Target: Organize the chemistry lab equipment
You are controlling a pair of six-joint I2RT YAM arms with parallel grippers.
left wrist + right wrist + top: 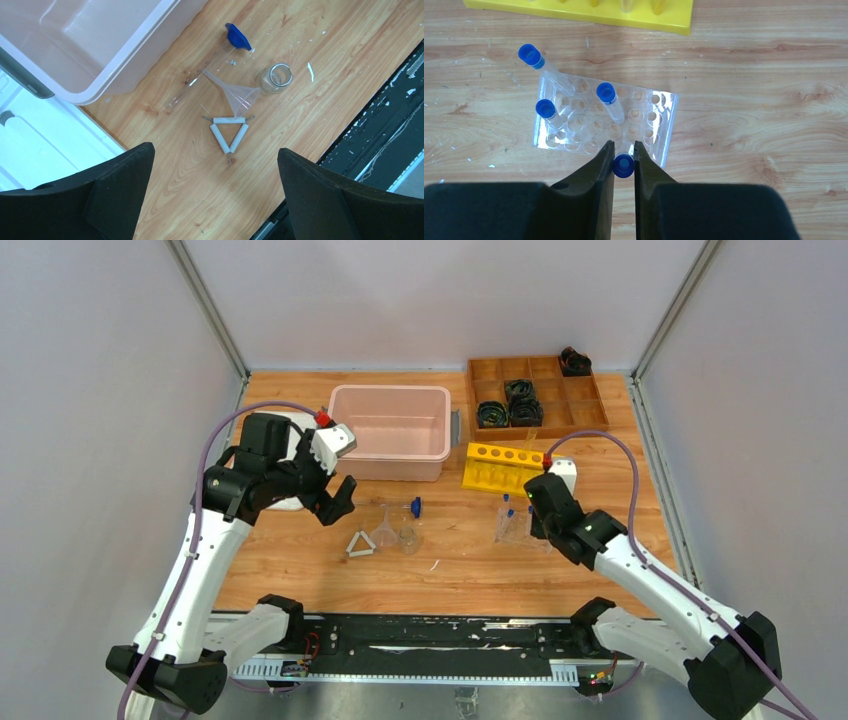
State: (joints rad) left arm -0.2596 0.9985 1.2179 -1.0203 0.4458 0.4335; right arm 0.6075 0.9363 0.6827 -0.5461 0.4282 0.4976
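- My right claw [623,147] is pinching a blue-capped tube [623,165], one finger on each side of it just beyond the cap, over the near edge of the clear rack [663,120].
- Three more capped tubes sit in that rack: one [605,93] near the middle, one [545,108] toward the left end, and one [531,54] leaning out past the far left corner.
- A yellow rack [589,12] lies just beyond the clear one, not touching it.
- My left claw [215,152] is spread wide and grips nothing, hanging above the table [190,200].
- Below it the white triangle [229,131] lies flat, with the clear funnel [239,97] on its side and its wide mouth against the triangle's far edge.
- The small jar [276,78] stands just beside the funnel's mouth (its opening faces my wrist camera).
- A loose tube [197,80] lies flat, crossed by the funnel's stem, between the funnel and the pink tub [90,45].
- At the table's far right, a wooden tray [490,370] holds black coils [520,400].
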